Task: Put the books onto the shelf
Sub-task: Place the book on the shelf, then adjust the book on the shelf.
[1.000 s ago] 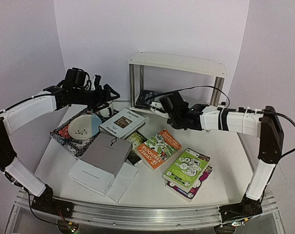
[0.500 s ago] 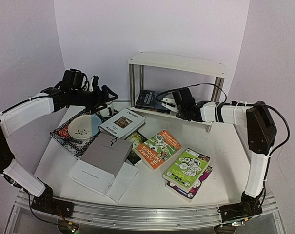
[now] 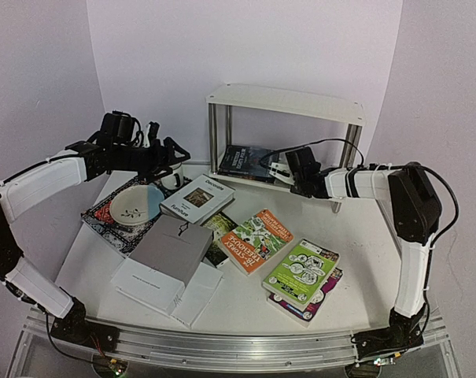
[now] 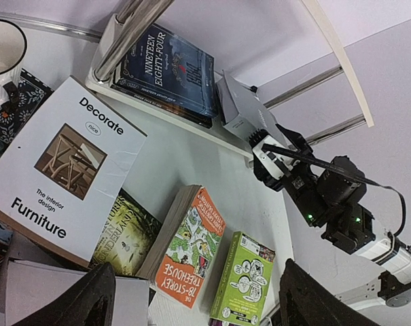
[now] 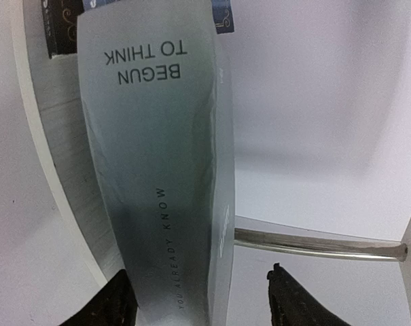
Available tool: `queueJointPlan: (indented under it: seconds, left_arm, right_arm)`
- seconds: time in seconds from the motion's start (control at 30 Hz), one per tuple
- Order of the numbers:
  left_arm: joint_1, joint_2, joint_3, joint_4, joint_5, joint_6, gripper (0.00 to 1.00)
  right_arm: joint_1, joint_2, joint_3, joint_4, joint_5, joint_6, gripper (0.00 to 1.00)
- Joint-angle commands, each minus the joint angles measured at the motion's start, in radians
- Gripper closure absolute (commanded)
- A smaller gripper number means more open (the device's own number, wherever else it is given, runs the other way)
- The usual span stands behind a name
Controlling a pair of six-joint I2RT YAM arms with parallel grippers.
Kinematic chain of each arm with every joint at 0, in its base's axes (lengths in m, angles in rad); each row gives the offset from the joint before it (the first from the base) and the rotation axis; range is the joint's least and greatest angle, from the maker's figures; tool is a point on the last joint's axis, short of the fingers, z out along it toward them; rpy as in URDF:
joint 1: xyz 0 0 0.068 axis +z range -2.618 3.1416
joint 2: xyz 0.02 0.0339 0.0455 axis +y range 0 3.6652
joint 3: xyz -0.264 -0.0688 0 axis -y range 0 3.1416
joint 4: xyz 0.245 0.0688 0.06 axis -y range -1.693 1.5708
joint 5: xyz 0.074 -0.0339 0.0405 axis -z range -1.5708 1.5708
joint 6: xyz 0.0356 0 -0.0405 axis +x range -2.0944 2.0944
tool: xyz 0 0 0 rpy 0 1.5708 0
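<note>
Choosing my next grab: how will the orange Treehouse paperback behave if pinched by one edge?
The orange Treehouse paperback shows a thick page block, so it is probably heavy for its size and may fan open or sag. Its cover looks glossy, so a grip could slip. It seems to touch the dark green book, so a push would likely shift both.

The shelf, two white boards on shiny metal legs, stands at the back of the counter. On its lower board the dark blue book lies flat. The grey book is just beside it, seemingly tilted against it. On the counter lie the white Decorate book, the dark green book and the orange book. The lime green book sits atop the magenta book, and a grey volume rests on the large white book.
</note>
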Motion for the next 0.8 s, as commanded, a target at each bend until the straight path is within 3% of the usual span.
queueJointPlan:
  seconds: [0.0, 0.17, 0.4, 0.5, 0.67, 0.77]
  left_arm:
    - [0.006, -0.034, -0.005, 0.02, -0.009, 0.007, 0.16]
    - [0.005, -0.031, -0.005, 0.02, -0.007, 0.007, 0.15]
    - [0.007, -0.023, -0.011, 0.02, -0.001, 0.006, 0.15]
    - [0.006, -0.024, -0.011, 0.02, 0.0, 0.006, 0.15]
    - [0.007, -0.026, -0.012, 0.02, -0.002, 0.007, 0.15]
    - [0.007, -0.024, -0.011, 0.021, -0.001, 0.006, 0.15]
  right_arm:
    - [-0.002, 0.001, -0.019, 0.025, -0.002, 0.037, 0.25]
    - [-0.002, -0.048, -0.015, -0.077, -0.064, 0.116, 0.03]
    - [-0.003, -0.078, 0.026, -0.219, -0.134, 0.194, 0.02]
    - [-0.004, -0.082, 0.029, -0.226, -0.124, 0.195, 0.09]
    - [-0.021, -0.081, 0.034, -0.232, -0.115, 0.191, 0.34]
    - [-0.032, -0.07, 0.034, -0.234, -0.099, 0.176, 0.42]
